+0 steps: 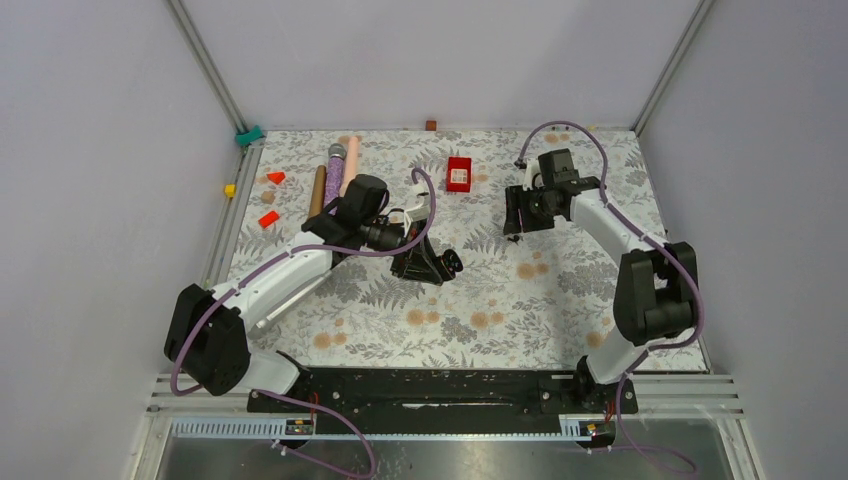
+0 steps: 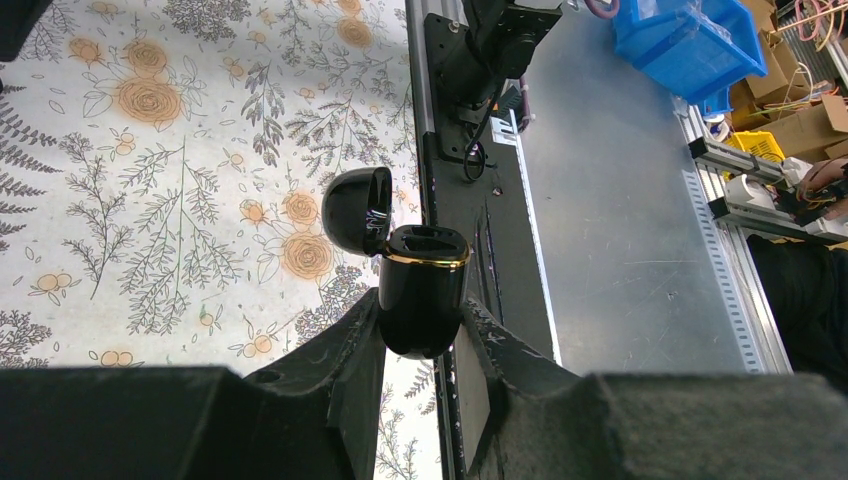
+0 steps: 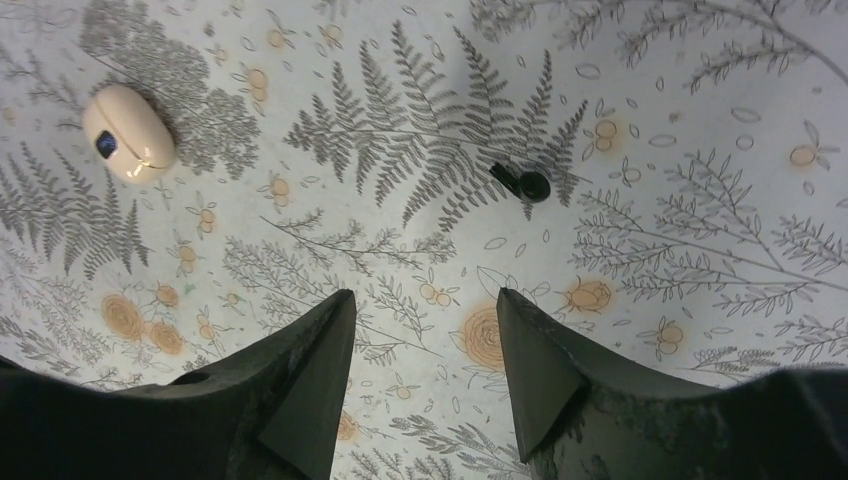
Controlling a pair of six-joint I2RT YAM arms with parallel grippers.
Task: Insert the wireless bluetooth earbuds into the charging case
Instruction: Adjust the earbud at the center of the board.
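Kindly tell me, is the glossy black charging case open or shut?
Open: the glossy black charging case has its lid hinged back, gold-rimmed mouth exposed.

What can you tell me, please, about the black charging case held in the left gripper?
The black charging case is a small, glossy, pebble-shaped shell that looks like plastic, with a thin gold band around its mouth. Its hinged lid stands open, swung to one side. The left gripper is shut on the lower body, a dark finger pressing each side. Whether anything sits inside cannot be told.
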